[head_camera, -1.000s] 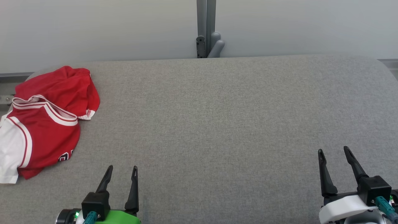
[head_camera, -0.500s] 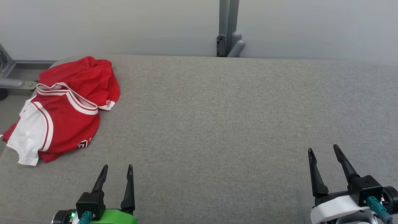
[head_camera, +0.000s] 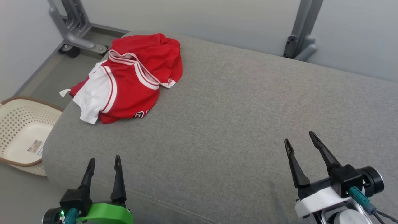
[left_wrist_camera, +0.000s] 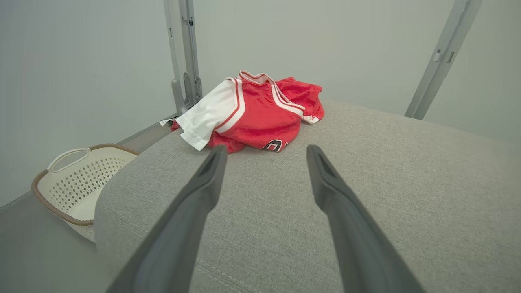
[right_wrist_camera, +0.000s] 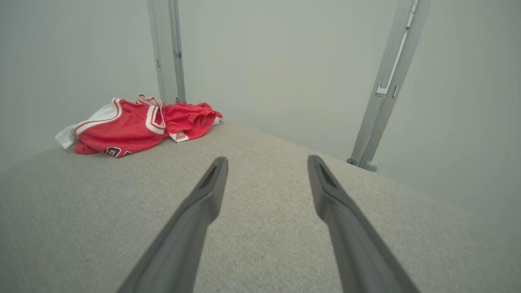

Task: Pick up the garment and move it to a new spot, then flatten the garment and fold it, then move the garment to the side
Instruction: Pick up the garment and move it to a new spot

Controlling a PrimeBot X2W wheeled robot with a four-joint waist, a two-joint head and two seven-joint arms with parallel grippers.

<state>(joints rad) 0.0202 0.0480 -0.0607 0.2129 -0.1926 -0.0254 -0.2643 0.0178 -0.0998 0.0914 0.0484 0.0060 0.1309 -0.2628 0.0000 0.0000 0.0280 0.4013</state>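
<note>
- Left gripper (head_camera: 104, 159), green wrist, sits at the near left end of the grey fabric surface (head_camera: 236, 105). Jaws are spread wide with nothing between them, and the fingers point away from the robot.
- Right gripper (head_camera: 298, 137), white wrist, sits at the near right over bare fabric. Jaws are equally wide and empty.
- Neither gripper touches any cloth.
- Cream perforated basket (head_camera: 18, 124) stands on the floor off the surface's left end, lower than the fabric top and to the left of the left gripper.
- Garment (head_camera: 130, 84) is a red jersey with one white sleeve and red-and-white trim. It lies crumpled in a heap at the far left corner of the surface, white sleeve toward the left edge.
- Relative to the left gripper, the garment is ahead; in the left wrist view it lies straight beyond the fingertips, apart from them.
- Relative to the right gripper, it is well apart, ahead and far to the left across bare fabric.
- Grey metal post (head_camera: 303, 28) rises behind the far edge against a pale wall.
</note>
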